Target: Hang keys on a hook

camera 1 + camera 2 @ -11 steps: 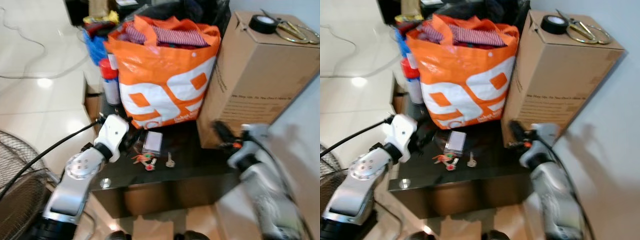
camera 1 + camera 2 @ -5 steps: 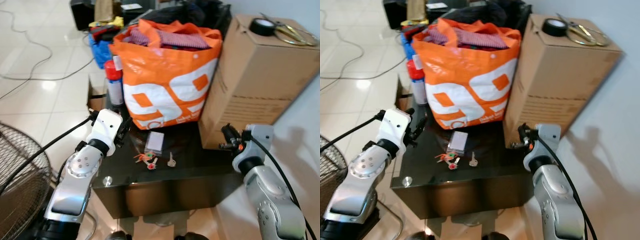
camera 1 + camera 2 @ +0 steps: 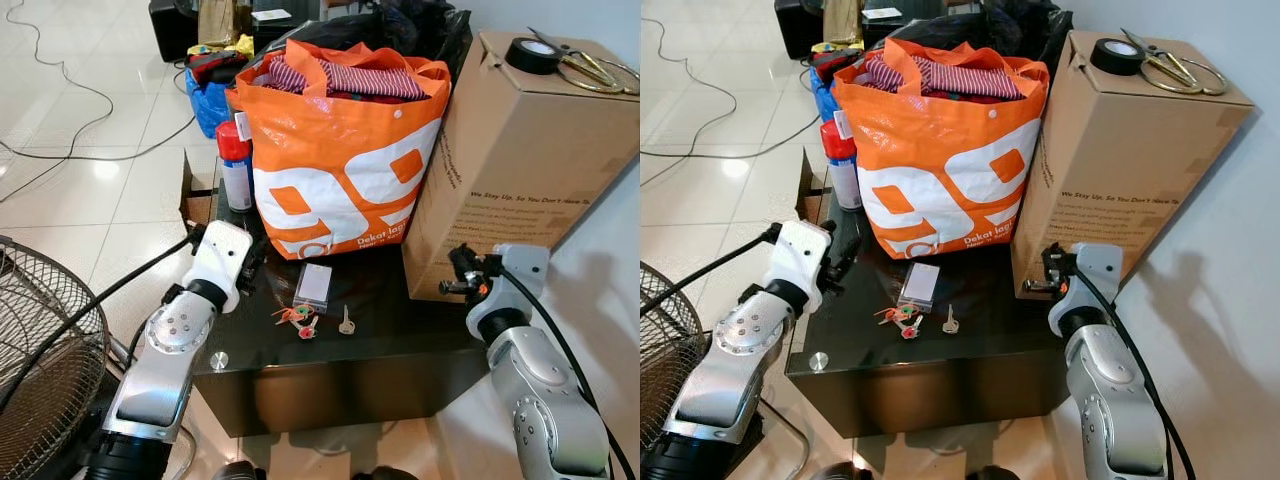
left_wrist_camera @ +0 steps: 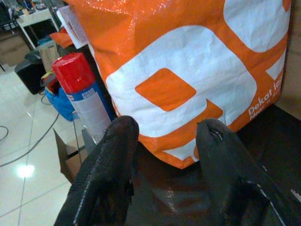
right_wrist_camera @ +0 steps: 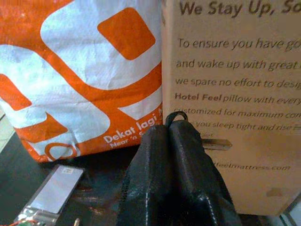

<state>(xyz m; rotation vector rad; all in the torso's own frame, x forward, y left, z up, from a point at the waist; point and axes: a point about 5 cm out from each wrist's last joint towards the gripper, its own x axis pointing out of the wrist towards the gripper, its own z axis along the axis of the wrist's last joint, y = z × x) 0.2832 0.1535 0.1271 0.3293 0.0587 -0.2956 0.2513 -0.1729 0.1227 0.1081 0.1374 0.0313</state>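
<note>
- L gripper [image 3: 252, 250] sat low over the near-left part of the black table [image 3: 400, 345], fingers [image 4: 106, 174] spread apart, nothing between them. Judged this a ready stance for a pick, since it pointed toward the table middle.
- R gripper [image 3: 1048, 270] was at the table's right edge, just beside the cardboard box [image 3: 520, 150]. Fingers [image 5: 171, 155] closed on a small thing with a black loop and a metal shaft; wrist cam looked along them at the box print and bag. Probably kept tucked so as not to knock the box.
- Keys [image 3: 296, 320] lay flat on the table top, between my two grippers, nearer L. Red/orange tags on the bunch; one separate silver key [image 3: 343, 322] just beside, to the right.
- Small grey card-like packet [image 3: 314, 285] lay just behind the keys, close to the bag's base.
- Orange bag [image 3: 340, 150] stood behind that, stuffed w/ striped cloth, crowding the back of the table — approach from front/above seemed the only open way.
- Red-capped spray can [image 3: 235, 170] stood left of the bag.
- Tape roll [image 3: 528, 55] and scissors [image 3: 590, 70] on box top.
- No hook spotted; keys not yet picked, so task at its start, I judged.
</note>
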